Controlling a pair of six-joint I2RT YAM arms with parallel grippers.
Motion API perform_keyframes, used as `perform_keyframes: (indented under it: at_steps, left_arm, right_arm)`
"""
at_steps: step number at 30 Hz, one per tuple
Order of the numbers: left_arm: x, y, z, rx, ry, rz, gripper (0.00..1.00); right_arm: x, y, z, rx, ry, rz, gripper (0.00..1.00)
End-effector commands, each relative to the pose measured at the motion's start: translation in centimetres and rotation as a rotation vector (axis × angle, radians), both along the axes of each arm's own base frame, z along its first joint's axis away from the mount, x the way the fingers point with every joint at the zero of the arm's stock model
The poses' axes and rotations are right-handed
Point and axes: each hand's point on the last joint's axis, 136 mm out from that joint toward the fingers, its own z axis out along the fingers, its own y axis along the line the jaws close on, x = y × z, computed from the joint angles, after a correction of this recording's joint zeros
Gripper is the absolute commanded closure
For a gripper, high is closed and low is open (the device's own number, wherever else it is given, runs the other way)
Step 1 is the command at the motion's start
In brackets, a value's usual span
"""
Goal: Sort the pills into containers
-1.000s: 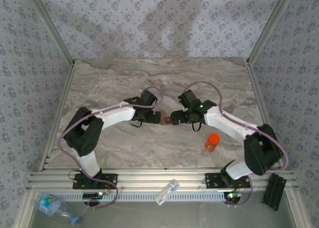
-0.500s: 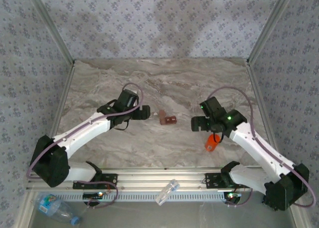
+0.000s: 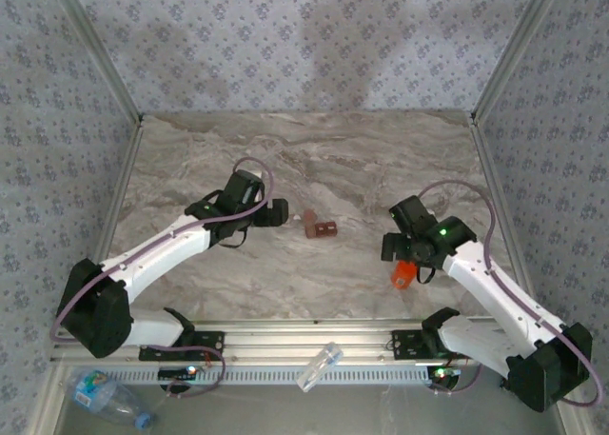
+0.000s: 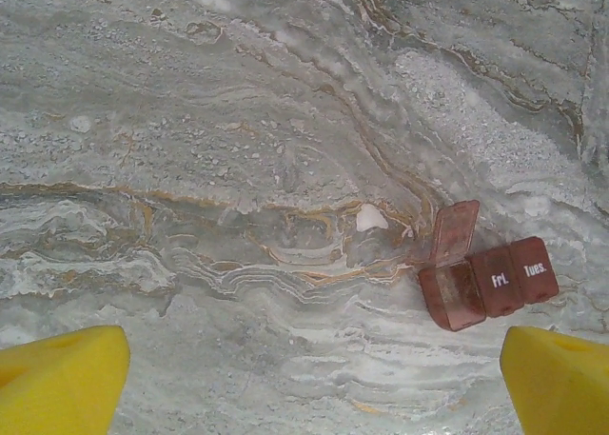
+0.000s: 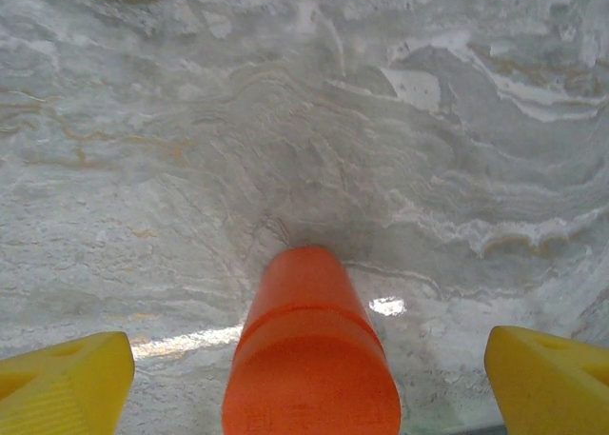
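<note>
The right arm has swung back from mid-counter and come over the orange bottle, while the left arm has risen. The bottle sits by the counter's near edge, toward the right corner, standing upright. The right pincer is spread wide with a yellow finger on each side, neither one touching it. This looks like the pickup step, so next it needs to close squarely on that round body without tipping it. Out at mid-counter waits the brown pill box, one lid up, with a white pill just beside it. The left pincer hovers nearby, wide and empty.
</note>
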Motion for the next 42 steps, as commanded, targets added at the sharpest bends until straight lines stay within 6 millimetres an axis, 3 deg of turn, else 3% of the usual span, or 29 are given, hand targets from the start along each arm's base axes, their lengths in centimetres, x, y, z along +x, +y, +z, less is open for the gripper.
perform_keyframes:
  at_steps: [1, 7, 17, 23, 26, 28, 33, 38, 42]
  left_arm:
    - [0.0, -0.2, 0.2, -0.029, -0.005, -0.005, 0.0]
    - [0.0, -0.3, 0.2, -0.027, -0.005, -0.013, 0.0]
    - [0.0, -0.3, -0.2, -0.031, 0.001, -0.008, 0.0]
    - [0.0, -0.3, 0.0, -0.034, 0.001, -0.007, 0.0]
    - [0.1, -0.3, 0.1, -0.043, 0.002, 0.0, 0.0]
    - [0.2, -0.1, 0.2, -0.062, 0.012, 0.013, 0.0]
    - [0.7, 0.4, 0.5, -0.166, 0.049, 0.053, 0.0]
    - [1.3, 1.1, 2.2, -0.284, 0.038, 0.085, 0.0]
    - [1.5, 1.0, 3.2, -0.248, -0.015, 0.01, 0.0]
  right_arm:
    - [-1.0, -0.5, -1.7, 0.024, 0.035, -0.091, 0.05]
    - [-1.4, -0.5, -4.5, 0.025, 0.077, -0.116, 0.12]
    - [-1.6, -0.1, -5.2, 0.056, 0.078, -0.11, 0.28]
    - [-1.6, 0.2, -5.6, 0.079, 0.066, -0.101, 0.44]
    - [-1.3, 0.6, -5.4, 0.096, 0.056, -0.081, 0.59]
    - [-0.6, 1.2, -4.2, 0.117, 0.025, -0.06, 0.65]
    - [2.3, 4.4, 0.6, 0.219, -0.077, 0.028, 0.66]
    - [6.5, 8.7, 5.9, 0.286, -0.166, 0.162, 0.66]
    - [10.4, 12.4, 9.9, 0.343, -0.215, 0.257, 0.66]
